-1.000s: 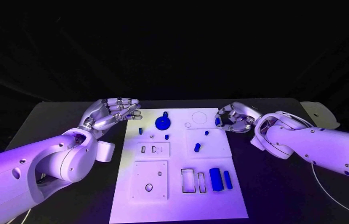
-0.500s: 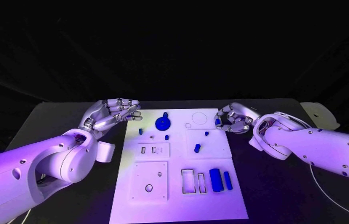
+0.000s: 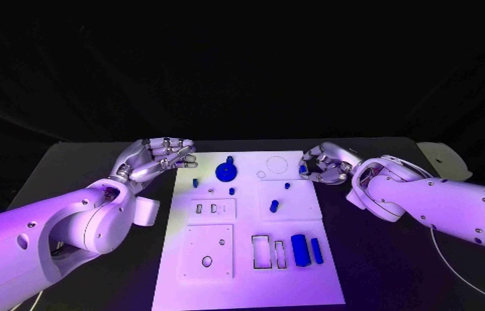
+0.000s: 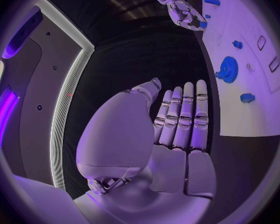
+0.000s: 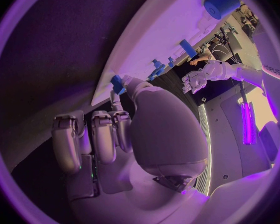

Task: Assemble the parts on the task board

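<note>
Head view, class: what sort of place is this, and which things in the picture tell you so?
Probably a robotics lab or test bench. A white task board with cut-outs and small blue parts lies on a black table against a dark backdrop, flanked by the robot's left hand and right hand.

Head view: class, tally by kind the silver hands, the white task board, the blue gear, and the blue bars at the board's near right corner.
Hands: 2, left hand, right hand
Task board: 1
Blue gear: 1
Blue bars: 2, wide bar, slim bar
Total: 6
</note>
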